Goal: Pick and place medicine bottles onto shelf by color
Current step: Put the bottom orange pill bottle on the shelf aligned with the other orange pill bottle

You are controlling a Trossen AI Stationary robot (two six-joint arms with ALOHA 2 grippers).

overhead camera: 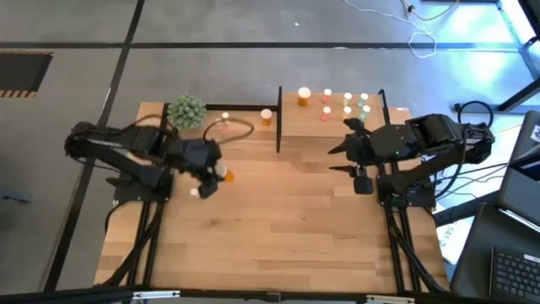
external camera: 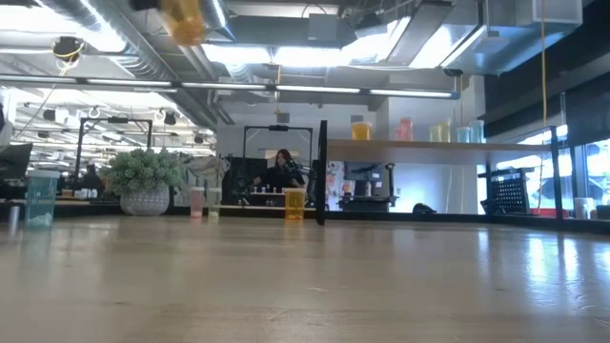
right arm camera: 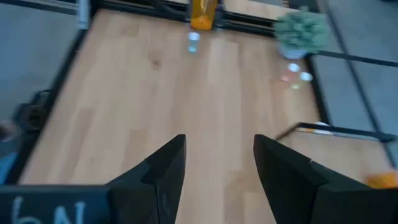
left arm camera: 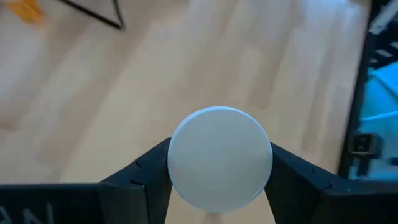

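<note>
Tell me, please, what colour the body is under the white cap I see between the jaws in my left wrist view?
Observer: Orange. The high view shows the held bottle has an orange body, at the left gripper.
Operator: Is it off the table?
Observer: Yes, the low view shows it hanging well above the tabletop.
Operator: Is anything orange on the shelf?
Observer: Yes, one shelved orange bottle stands at the end of the shelf nearest the left arm.
</note>
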